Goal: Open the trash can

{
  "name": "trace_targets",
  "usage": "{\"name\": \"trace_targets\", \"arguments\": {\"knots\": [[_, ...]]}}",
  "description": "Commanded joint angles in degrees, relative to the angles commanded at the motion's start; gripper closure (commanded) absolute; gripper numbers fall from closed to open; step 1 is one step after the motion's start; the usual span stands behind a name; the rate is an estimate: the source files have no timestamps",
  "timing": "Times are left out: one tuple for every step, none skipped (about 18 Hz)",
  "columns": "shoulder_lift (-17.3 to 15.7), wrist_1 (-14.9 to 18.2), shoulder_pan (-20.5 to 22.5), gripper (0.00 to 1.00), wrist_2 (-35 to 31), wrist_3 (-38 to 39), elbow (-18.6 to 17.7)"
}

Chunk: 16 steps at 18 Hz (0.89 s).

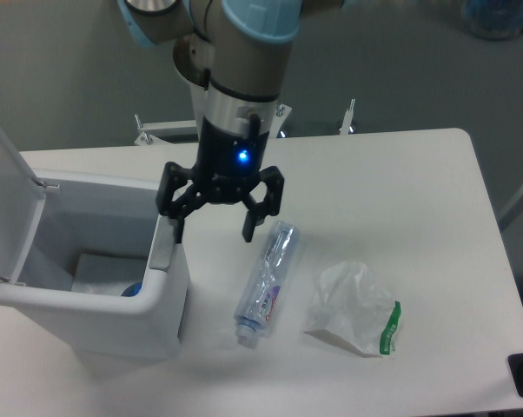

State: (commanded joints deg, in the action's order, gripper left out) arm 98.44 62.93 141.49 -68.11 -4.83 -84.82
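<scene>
Standing open, trash can [88, 300] lid [5, 187] runs off-frame left.

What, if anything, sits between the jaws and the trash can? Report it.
Nothing visible does. The gripper hangs open right over the trash can by its right rim, lid already swung up. The bottle lies off to the right on the table.

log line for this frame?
trash can: lid up | gripper: open, above grey tab | bottle, bag: on table
</scene>
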Motion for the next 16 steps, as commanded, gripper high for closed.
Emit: {"name": "trace_targets", "arguments": {"knots": [[0.1, -0.2, 1.8, 0.0, -0.1, -0.7, 0.5], [0.4, -0.3, 3.8, 0.0, -0.2, -2.0, 1.1], [0.7, -0.5, 5.5, 0.0, -0.2, -4.3, 1.3], [0.9, -0.5, 7.3, 0.0, -0.3, -7.5, 1.2], [1.1, -0.4, 9.1, 0.0, -0.3, -10.9, 1.0], [1.8, -0.4, 10.8, 0.0, -0.2, -13.9, 0.8], [2.3, -0.4, 12.1, 0.0, -0.3, -16.4, 0.7], [3.2, -0.4, 12.9, 0.0, -0.3, -19.0, 0.7], [4.6, -0.5, 13.6, 0.0, -0.4, -21.0, 0.7], [5.5, -0.5, 13.8, 0.0, -0.5, -22.3, 0.8], [6.3, -0.6, 13.9, 0.0, -1.7, -23.9, 0.9], [7.0, -0.9, 13.9, 0.0, -3.8, -26.2, 0.7], [7.8, -1.0, 13.9, 0.0, -6.4, -29.2, 0.4], [8.3, -1.1, 13.8, 0.0, -8.4, -32.8, 0.4], [9.2, -1.1, 13.7, 0.0, -9.7, -36.9, 0.3], [9.9, -1.1, 13.8, 0.0, -10.5, -40.8, 0.2]]}}
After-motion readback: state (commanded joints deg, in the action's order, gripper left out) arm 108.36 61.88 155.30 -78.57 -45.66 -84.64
